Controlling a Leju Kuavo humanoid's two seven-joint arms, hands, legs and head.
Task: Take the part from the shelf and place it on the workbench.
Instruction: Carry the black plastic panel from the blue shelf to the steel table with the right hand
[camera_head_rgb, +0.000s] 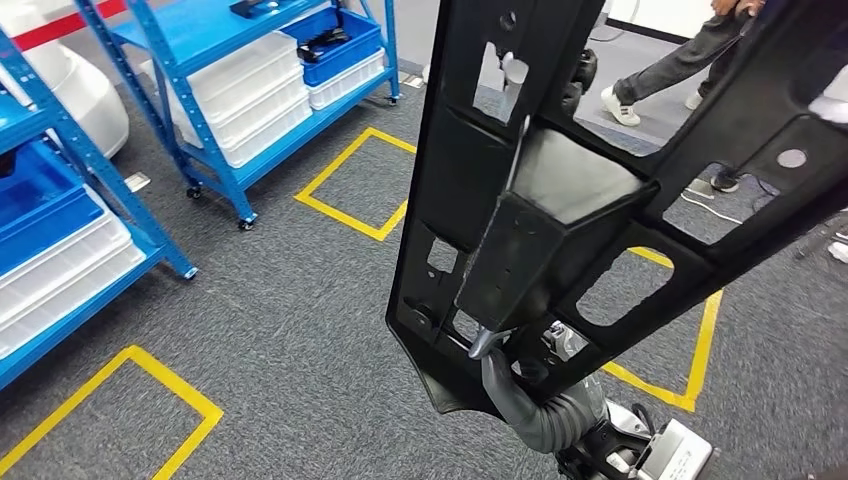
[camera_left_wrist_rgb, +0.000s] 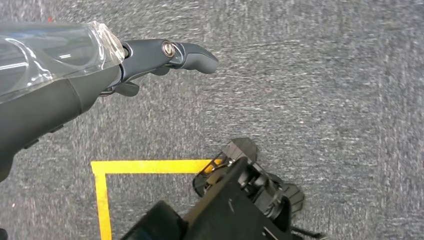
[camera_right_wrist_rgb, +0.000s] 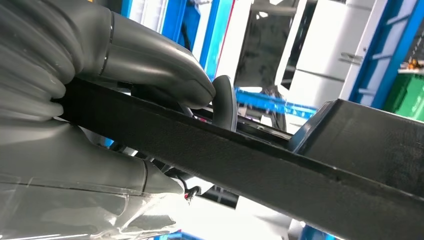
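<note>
Head view: the right hand is gripping the lower end of a large black plastic part, a long moulded panel with cut-out openings and a boxy raised section in the middle. The part is standing up off the floor, carried in the air and slanting up toward the camera, toward the upper right. Right wrist view: the thick grey thumb is pressing on one face of the part's edge while darker fingers are wrapping over the far side, so the hand is clamped on it. Left wrist view: the left hand is hanging over grey carpet, holding nothing, one finger stretched out straight; the other fingers are mostly hidden, so whether they are spread or curled I cannot tell. Blue shelving with white bins and blue bins is standing at the upper left. Yellow tape squares are marking the carpet. A person's legs are showing at the upper right.
</note>
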